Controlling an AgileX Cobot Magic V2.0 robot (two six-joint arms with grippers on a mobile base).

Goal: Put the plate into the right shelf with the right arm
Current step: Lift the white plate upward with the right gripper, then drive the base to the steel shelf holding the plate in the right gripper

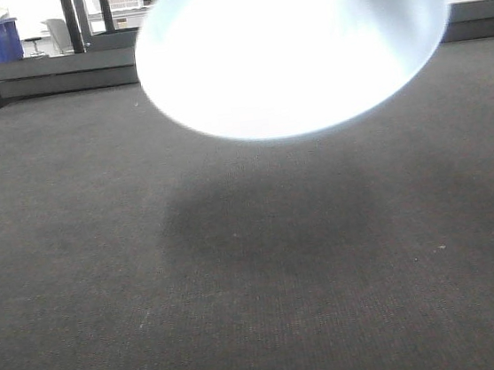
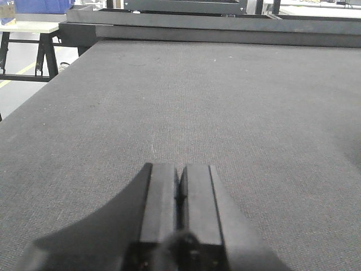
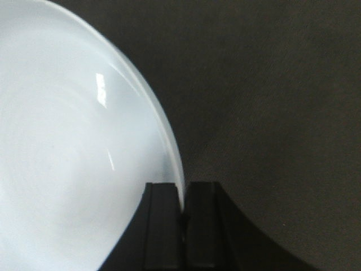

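Toward the worktop's left edge, the left gripper hovers level, its jaws pressed together on nothing. Right of centre, well short of the far edge, one white plate hangs tilted above the worktop, and its shadow falls beneath it. The right gripper is clamped on its rim. Glare washes out the plate's surface, and the front view cuts off its top.

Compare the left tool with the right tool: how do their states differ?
The left tool is shut on nothing; the right tool is shut on the rim of the white plate. The left tool faces only dark table; the right tool holds its plate lifted above it. Both are black, with jaws closed.
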